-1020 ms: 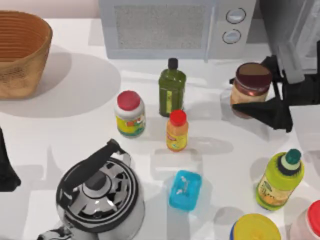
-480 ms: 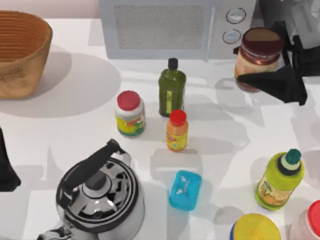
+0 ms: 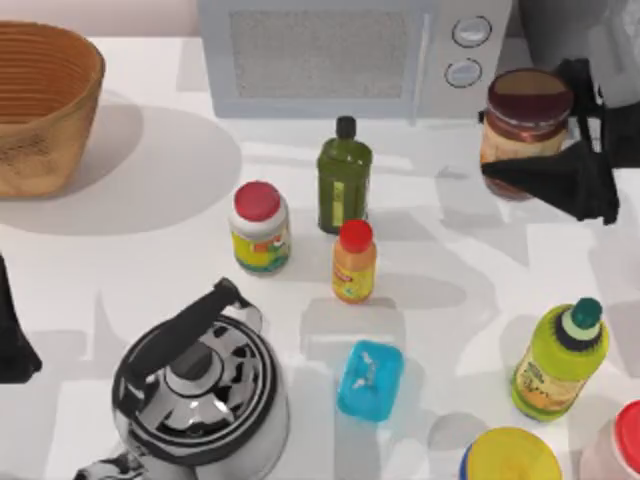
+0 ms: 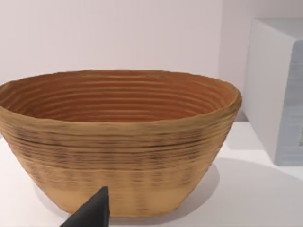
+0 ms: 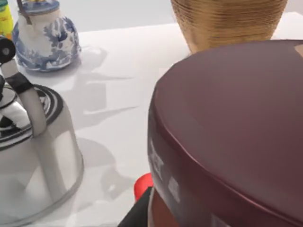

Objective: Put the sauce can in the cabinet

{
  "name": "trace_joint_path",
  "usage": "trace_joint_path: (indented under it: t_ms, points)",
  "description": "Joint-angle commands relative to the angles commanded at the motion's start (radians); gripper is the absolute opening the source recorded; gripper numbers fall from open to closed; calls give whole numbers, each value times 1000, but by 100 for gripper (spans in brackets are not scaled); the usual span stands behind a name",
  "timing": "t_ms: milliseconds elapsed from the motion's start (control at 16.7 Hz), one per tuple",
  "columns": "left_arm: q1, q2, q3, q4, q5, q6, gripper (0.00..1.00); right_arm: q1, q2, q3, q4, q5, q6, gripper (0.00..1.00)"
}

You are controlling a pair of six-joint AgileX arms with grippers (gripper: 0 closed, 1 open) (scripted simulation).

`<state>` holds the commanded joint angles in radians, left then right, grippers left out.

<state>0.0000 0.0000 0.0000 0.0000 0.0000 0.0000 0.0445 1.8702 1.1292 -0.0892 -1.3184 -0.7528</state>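
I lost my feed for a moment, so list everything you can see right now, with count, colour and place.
sauce can: 1, maroon top, orange-brown label, back right, held off the table
cabinet: 1, grey, back right corner
microwave: 1, white, back centre
basket: 1, tan, back left
green bottle: 1, dark green, centre
jar: 1, white, red lid, centre-left
orange bottle: 1, red cap, centre
kettle: 1, silver, front left
blue box: 1, front centre
lime bottle: 1, front right
yellow lid: 1, front right edge
teapot: 1, blue-white, in right wrist view
right gripper: shut on the sauce can
left gripper: parked at left edge
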Motion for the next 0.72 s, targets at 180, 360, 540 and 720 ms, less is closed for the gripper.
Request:
trace_joint_path:
  t_ms: [180,360,540,720]
  points:
    - [0,0,0,0,0,0,100,-13,-178,-121,7,145,85,0]
    - [0,0,0,0,0,0,100,-32,-434,-267,14,322,192,0]
    - [0,0,0,0,0,0,100,-52,-737,-429,21,520,307,0]
    - [0,0,0,0,0,0,100,-63,-1052,-600,31,727,423,0]
